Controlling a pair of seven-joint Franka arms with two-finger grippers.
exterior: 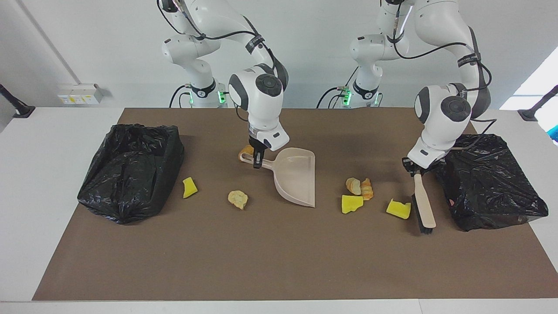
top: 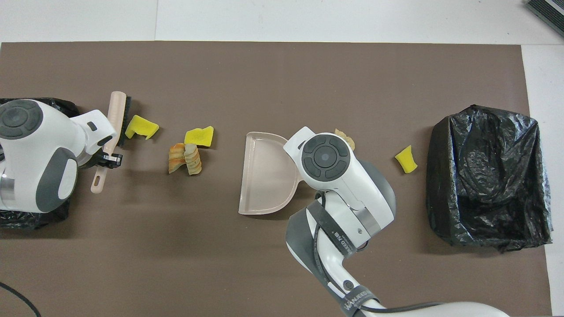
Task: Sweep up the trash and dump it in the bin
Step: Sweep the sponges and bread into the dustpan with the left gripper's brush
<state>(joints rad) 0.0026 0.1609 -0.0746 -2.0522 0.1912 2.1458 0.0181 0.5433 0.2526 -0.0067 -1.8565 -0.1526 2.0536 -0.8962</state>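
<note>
- Brown mat [exterior: 270,257] covers a white table [exterior: 39,183], with two white Franka arms rising at the wall end.
- Right gripper [exterior: 257,160] is clamped on the handle of the one beige dustpan [exterior: 296,176], which rests on the mat at mid-table, its open mouth toward the left arm's end.
- Left gripper [exterior: 414,168] is closed on the handle of the one beige brush [exterior: 423,205]; its black bristles are down at the mat, just beside a yellow sponge chunk [exterior: 398,209].
- Trash counted: three yellow sponge chunks and four bread-like lumps, seven pieces, all on the mat.
- Between brush and dustpan lie two sponge chunks, the second [exterior: 352,204] beside two bread lumps [exterior: 360,187].
- Toward the right arm's end: one bread lump [exterior: 238,199], one sponge chunk [exterior: 189,187], and an orange lump [exterior: 246,151] at the dustpan handle.
- Two black bag-lined bins, one [exterior: 130,170] at each end [exterior: 488,181].
</note>
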